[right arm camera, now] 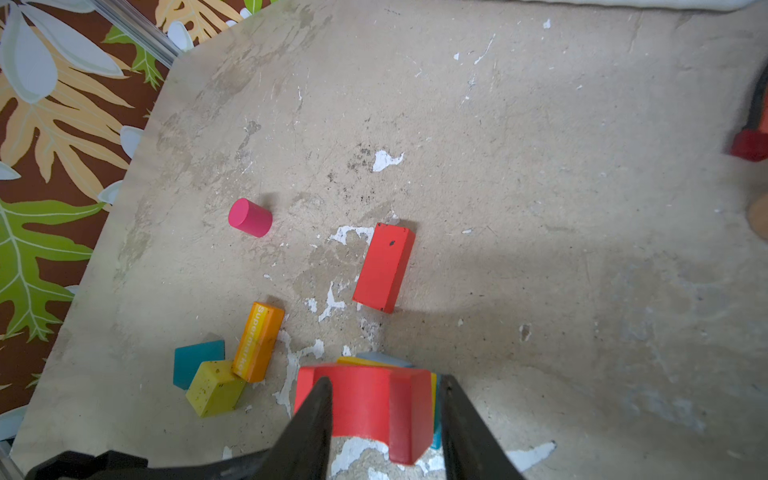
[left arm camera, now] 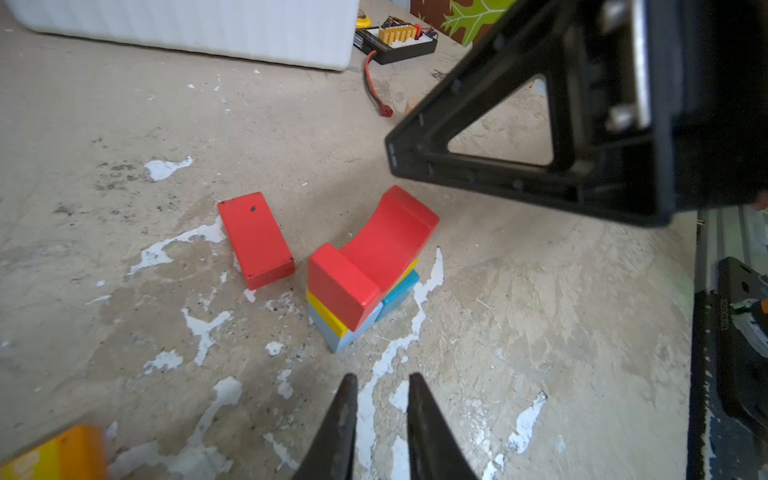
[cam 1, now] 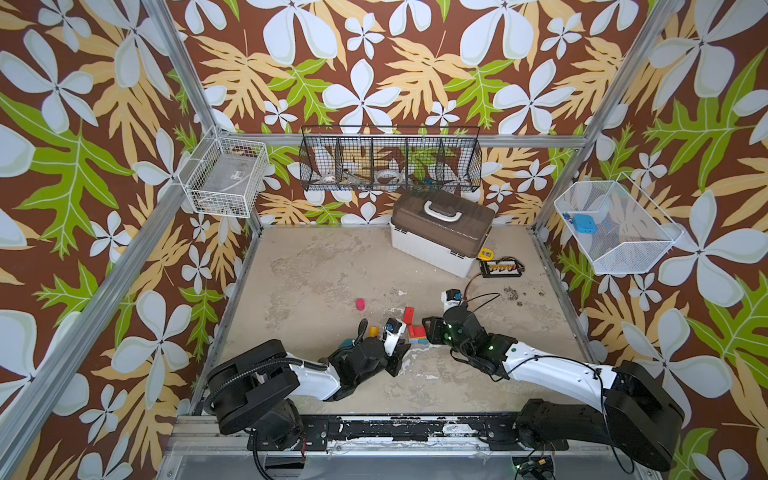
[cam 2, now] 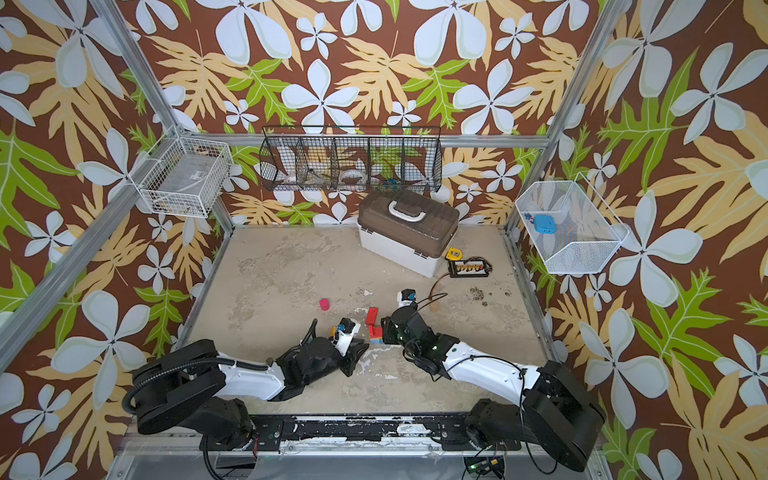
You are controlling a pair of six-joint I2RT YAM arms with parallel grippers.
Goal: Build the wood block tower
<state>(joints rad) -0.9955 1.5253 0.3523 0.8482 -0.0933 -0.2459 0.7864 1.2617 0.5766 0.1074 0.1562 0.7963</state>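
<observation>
A red wooden arch (left arm camera: 374, 257) sits hollow side up atop the tower (left arm camera: 328, 322), a low stack of grey-blue, yellow and teal wood blocks on the worn tabletop (right arm camera: 540, 208) between the two arms. The right gripper (right arm camera: 386, 380) hovers just short of it, jaws apart with no squeeze evident. The left gripper (left arm camera: 382, 376) hangs just beside the stack, jaws drawn nearly together on nothing. The arch looks skewed and overhangs a corner, so a jaw brushing it on the way up could tip it off or topple the stack. The left wrist view best reveals those lower layers. Only the right wrist view shows the teal roof-shaped piece (right arm camera: 195, 361), yellow block (right arm camera: 216, 388) and orange lettered bar (right arm camera: 258, 341) lying together.
</observation>
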